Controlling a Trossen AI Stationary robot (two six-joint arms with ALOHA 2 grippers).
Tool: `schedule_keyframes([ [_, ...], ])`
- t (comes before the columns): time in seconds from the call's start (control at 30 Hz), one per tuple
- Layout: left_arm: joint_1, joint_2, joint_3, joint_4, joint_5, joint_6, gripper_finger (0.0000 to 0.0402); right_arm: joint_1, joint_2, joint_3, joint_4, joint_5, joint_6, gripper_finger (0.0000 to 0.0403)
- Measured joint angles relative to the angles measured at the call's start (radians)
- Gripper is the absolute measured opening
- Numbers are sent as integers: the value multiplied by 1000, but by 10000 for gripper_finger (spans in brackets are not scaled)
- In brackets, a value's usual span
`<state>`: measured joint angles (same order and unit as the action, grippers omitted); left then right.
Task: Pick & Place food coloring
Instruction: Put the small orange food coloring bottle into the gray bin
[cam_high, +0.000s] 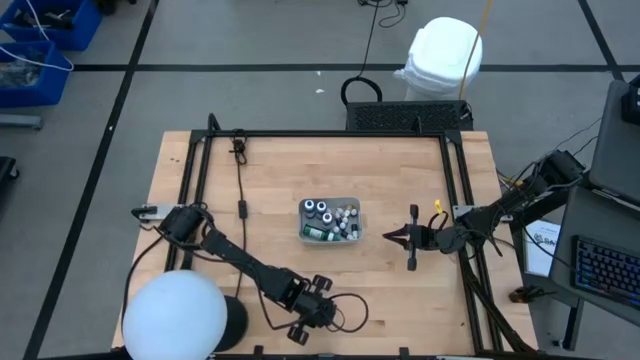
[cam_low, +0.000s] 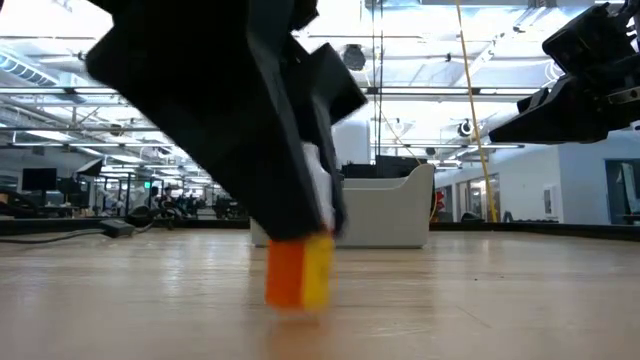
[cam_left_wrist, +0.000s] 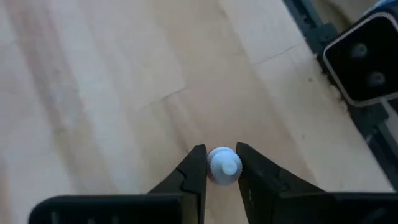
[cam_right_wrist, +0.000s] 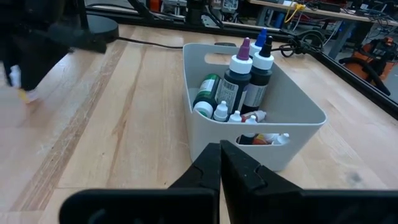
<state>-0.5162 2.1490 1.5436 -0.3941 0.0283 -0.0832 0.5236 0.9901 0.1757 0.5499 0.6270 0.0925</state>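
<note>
A small orange-and-yellow food coloring bottle (cam_low: 298, 270) with a white cap (cam_left_wrist: 222, 165) stands upright near the table's near edge, between the fingers of my left gripper (cam_high: 312, 305). An opaque grey bin (cam_high: 303, 222) at the table's middle holds several more bottles: dark ones with white tops (cam_right_wrist: 239, 81) and tiny white-capped ones (cam_right_wrist: 221, 112). My right gripper (cam_high: 388, 237) is shut and empty. It hovers just right of the bin and points at the bin's wall (cam_right_wrist: 211, 137). My left gripper pinches the bottle at its white cap (cam_left_wrist: 222, 165) between the two fingers (cam_left_wrist: 193, 168), coming from above and pointing down. The bottle's body (cam_low: 298, 270) hangs upright below the fingers. Its base is at the tabletop; whether it rests there or is just clear, I cannot tell.
A black frame rail (cam_high: 455, 190) runs around the table. A black cable (cam_high: 242, 190) lies at the far left. A white globe (cam_high: 175, 315) stands at the near left corner. A dark camera block (cam_left_wrist: 364, 59) sits at the near edge close to the left gripper.
</note>
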Motion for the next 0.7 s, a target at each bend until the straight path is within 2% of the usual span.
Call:
schedule_keyframes([
  [0.53, 73, -245, 0, -220, -36, 138, 69, 0, 0, 0, -4, 0, 2, 0],
  [0.7, 119, -308, -19, -262, -30, 133, 69, 0, 0, 0, -1, 0, 2, 0],
])
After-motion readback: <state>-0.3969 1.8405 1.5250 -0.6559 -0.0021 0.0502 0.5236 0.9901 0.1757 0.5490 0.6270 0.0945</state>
